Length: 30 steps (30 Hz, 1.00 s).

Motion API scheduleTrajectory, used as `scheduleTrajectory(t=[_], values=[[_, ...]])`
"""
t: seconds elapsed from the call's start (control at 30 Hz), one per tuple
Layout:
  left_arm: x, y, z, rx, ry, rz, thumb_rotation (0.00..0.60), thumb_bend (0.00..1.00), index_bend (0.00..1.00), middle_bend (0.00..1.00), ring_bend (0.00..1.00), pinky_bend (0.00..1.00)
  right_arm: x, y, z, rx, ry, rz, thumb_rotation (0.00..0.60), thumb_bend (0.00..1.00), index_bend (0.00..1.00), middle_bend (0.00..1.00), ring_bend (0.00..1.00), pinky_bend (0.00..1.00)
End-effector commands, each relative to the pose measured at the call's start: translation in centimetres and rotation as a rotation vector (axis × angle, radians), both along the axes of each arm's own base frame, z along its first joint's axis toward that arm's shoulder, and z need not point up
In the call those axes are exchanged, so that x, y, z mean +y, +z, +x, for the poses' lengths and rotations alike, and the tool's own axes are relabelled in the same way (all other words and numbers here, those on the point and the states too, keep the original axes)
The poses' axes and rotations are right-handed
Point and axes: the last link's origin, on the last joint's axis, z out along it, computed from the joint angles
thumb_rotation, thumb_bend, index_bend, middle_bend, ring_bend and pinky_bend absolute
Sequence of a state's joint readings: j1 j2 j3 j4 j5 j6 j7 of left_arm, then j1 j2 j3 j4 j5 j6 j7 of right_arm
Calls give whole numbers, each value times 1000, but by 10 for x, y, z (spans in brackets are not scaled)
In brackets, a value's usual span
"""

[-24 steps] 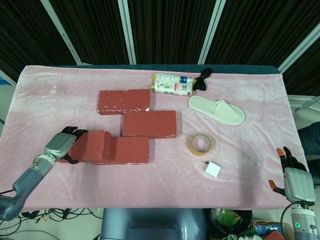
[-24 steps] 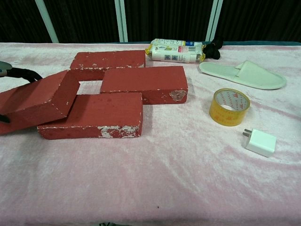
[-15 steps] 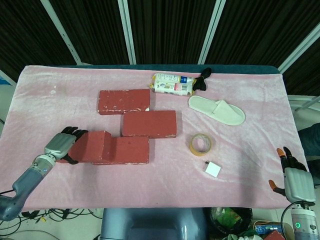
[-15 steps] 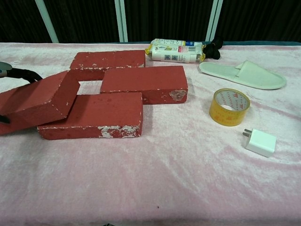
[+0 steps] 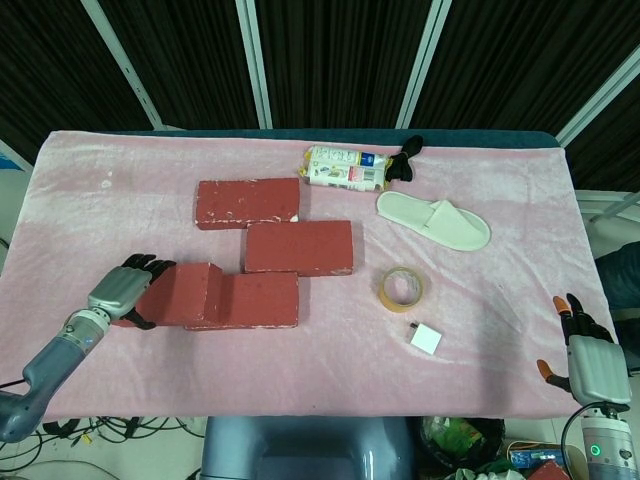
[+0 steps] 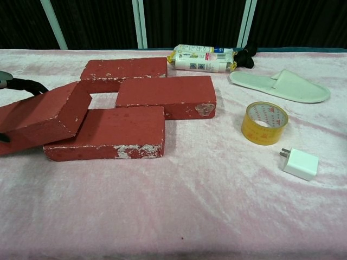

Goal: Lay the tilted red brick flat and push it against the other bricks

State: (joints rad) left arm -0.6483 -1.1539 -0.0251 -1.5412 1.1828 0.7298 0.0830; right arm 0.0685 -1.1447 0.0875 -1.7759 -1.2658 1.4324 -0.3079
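The tilted red brick (image 5: 185,291) (image 6: 43,116) leans with its right end up on the left end of a flat red brick (image 5: 260,300) (image 6: 116,130). My left hand (image 5: 122,290) grips the tilted brick's low left end, with dark fingers (image 6: 24,84) on its far side and the thumb on its near side. Two more flat bricks lie behind, a middle one (image 5: 299,247) (image 6: 162,95) and a far one (image 5: 247,202) (image 6: 124,69). My right hand (image 5: 588,362) hangs over the table's near right corner, fingers apart and holding nothing.
A tape roll (image 5: 401,288) (image 6: 264,122) and a white charger (image 5: 426,338) (image 6: 299,162) lie right of the bricks. Further back are a white slipper (image 5: 433,220) (image 6: 282,85) and a packet (image 5: 345,168) (image 6: 201,58) with a black item beside it.
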Motion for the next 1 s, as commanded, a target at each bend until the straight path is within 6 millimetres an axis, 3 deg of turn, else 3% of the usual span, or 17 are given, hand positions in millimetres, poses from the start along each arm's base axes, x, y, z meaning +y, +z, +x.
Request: scheduleTrajectory(t=[0.03, 0.3, 0.53, 0.77, 1.0], values=[[0, 0, 0, -2, 1, -1, 600, 34, 138, 187, 0, 0, 0, 0, 0, 1, 1, 0, 600, 158, 75, 10, 153, 230], [0, 3, 1, -7, -3, 4, 600, 34, 141, 188, 0, 0, 0, 0, 0, 1, 0, -1, 600, 157, 75, 10, 153, 230], [11, 32, 8, -12, -30, 94, 600, 35, 144, 187, 0, 0, 0, 0, 0, 0, 0, 1, 600, 158, 75, 10, 153, 231], [50, 69, 37, 44, -69, 153, 600, 35, 148, 187, 0, 0, 1, -1, 0, 0, -2, 1, 600, 158, 76, 10, 153, 230], [81, 68, 60, 141, -98, 115, 600, 35, 153, 186, 0, 0, 0, 0, -1, -3, -10, -4, 600, 158, 76, 10, 153, 231]])
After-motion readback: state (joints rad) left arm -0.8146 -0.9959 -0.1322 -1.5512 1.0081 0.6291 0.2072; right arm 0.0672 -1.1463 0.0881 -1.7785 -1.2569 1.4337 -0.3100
